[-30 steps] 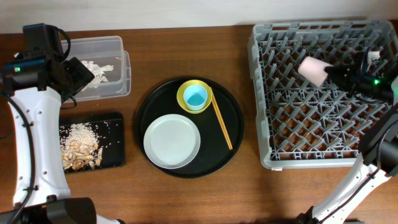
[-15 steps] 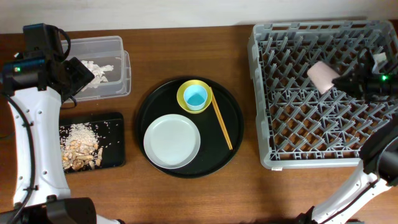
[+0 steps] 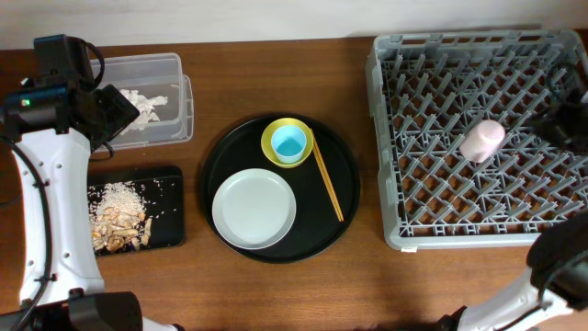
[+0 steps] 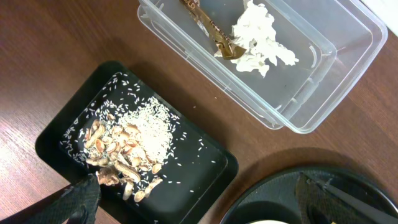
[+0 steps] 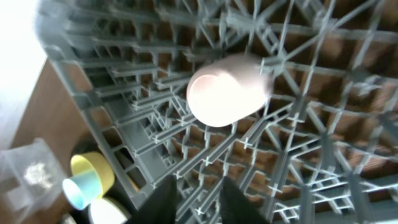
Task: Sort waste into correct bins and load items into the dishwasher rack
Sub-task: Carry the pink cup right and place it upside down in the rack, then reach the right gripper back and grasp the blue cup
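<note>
The pink cup lies tilted on the prongs of the grey dishwasher rack, right of its middle. In the right wrist view the pink cup sits apart from my right gripper, which is open and holds nothing. My left gripper hangs wide open over the black tray bin of rice and brown food pieces. Crumpled white paper and a brown-gold wrapper lie in the clear tub. The grey plate, the chopsticks and the yellow bowl holding the light-blue cup are in the overhead view.
The plate, bowl and chopsticks rest on a large round black tray at the table's middle. The clear tub and black tray bin sit at the left under the left arm. The right arm shows at the rack's right edge.
The right gripper carried the pink cup toward the near side over the rack, opened and let it go. The cup now rests on the prongs. The left arm has not moved.
</note>
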Controlling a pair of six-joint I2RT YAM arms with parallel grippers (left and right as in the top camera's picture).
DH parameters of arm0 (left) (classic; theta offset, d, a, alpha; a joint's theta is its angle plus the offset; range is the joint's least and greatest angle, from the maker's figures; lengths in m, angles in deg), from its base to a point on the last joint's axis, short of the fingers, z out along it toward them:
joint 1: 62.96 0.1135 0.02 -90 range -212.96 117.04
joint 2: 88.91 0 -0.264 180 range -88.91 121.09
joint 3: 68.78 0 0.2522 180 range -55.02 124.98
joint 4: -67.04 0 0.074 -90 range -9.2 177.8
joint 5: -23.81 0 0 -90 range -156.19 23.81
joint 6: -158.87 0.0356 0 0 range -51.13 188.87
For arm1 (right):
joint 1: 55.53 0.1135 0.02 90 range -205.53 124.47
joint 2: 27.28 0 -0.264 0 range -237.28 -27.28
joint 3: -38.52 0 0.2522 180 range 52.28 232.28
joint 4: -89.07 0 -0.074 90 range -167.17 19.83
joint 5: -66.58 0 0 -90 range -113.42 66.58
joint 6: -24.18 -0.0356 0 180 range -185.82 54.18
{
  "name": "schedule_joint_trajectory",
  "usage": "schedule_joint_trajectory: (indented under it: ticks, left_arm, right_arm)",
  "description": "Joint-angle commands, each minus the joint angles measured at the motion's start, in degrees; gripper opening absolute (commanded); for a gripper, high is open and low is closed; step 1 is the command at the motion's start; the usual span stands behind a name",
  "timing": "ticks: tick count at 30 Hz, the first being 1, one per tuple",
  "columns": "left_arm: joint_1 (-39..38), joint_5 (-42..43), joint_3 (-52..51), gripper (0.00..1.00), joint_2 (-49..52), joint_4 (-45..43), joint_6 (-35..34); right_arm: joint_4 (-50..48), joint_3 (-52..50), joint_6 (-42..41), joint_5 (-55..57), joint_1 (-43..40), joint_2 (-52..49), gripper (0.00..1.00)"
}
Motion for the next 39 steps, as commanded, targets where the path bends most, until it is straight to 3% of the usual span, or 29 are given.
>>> schedule_joint_trajectory:
  ticks: [1,4,8,12,16,19,27,31,39]
  left_arm:
    - [0.28,-0.61,0.46,0.99,-0.72,-0.09,-0.35]
    - [0.28,-0.61,0.46,0.99,-0.72,-0.09,-0.35]
    - [0.28,-0.61,0.46,0.99,-0.72,-0.09,-0.35]
    - [0.28,-0.61,0.46,0.99,-0.72,-0.09,-0.35]
    - [0.28,-0.61,0.46,0.99,-0.72,-0.09,-0.35]
    - [0.28,-0.61,0.46,0.99,-0.72,-0.09,-0.35]
    - [0.28,-0.61,0.46,0.99,-0.72,-0.09,-0.35]
    - [0.28,-0.61,0.46,0.99,-0.72,-0.09,-0.35]
    - [0.28,-0.61,0.46,0.99,-0.72,-0.09,-0.35]
  right_arm:
    - [-1.31,1.31,-1.29,2.34,2.97,4.07,0.28]
    - [-1.55,1.29,0.55,1.9,9.49,4.11,0.28]
    - [-4.33,1.29,7.32,0.74,25.11,4.11,0.28]
    - [-10.71,1.29,7.52,7.63,42.8,3.41,0.52]
    - [-15.8,1.29,-2.21,24.13,57.77,-1.01,0.58]
    - [-18.47,1.29,-5.84,29.81,66.38,-6.47,0.58]
    - [-24.85,1.29,-8.61,33.55,74.42,-15.82,0.58]
    - [-24.83,1.22,-9.29,35.34,74.99,-17.55,0.42]
    - [-24.2,0.85,-11.82,35.34,75.56,-21.31,0.33]
